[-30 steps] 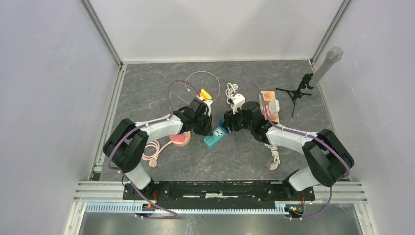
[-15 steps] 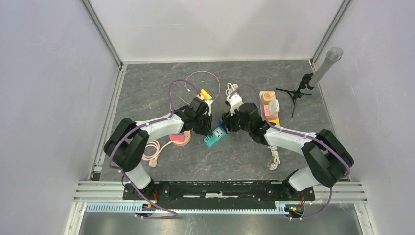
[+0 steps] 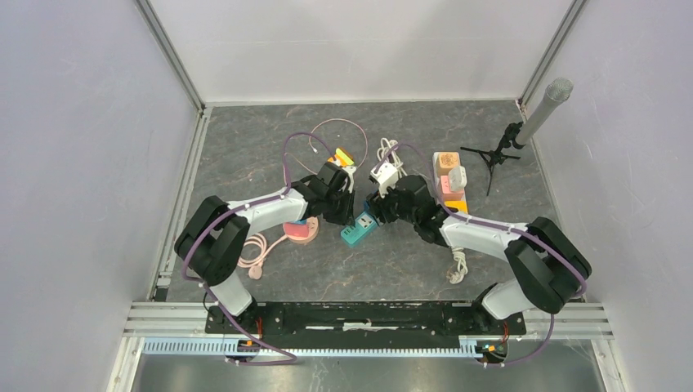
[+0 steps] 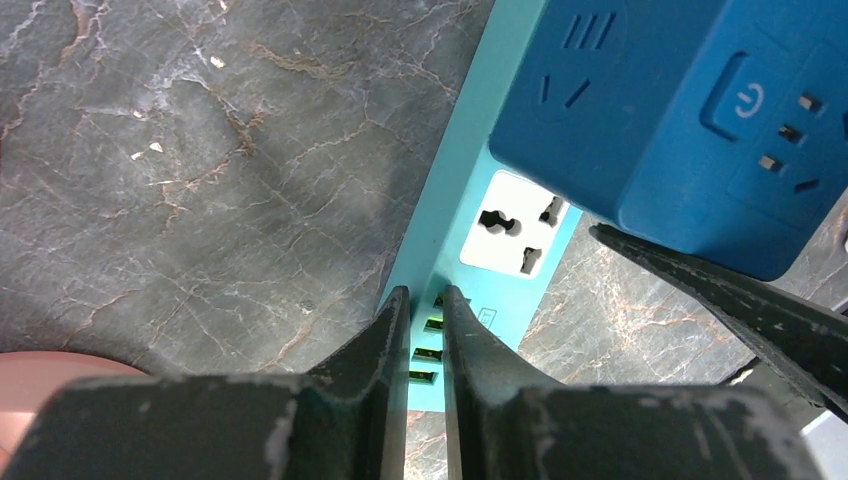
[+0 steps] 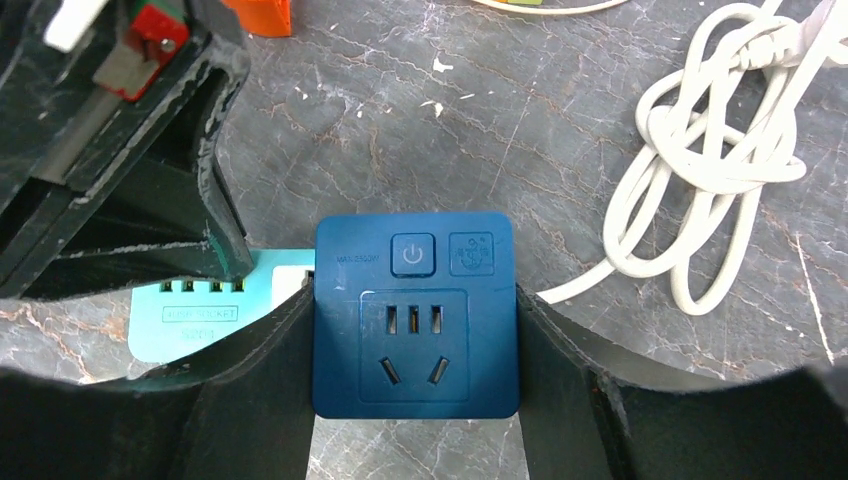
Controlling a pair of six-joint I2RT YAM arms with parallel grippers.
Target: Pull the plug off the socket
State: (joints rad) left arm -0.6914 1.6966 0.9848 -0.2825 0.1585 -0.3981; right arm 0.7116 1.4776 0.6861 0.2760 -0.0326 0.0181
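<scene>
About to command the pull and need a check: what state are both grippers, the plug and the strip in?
Right gripper: shut on the plug's sides.
Left gripper: nearly shut, tips down on the strip's USB end.
Plug: still on the strip, not pulled off.
Strip: lying flat, one socket empty.
Cable: coiled, loose.

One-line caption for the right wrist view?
Right gripper clamps the blue plug cube on the teal socket strip; white cord coiled alongside.

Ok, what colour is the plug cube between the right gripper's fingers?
The plug cube is dark blue, clearest in the right wrist view.
</scene>
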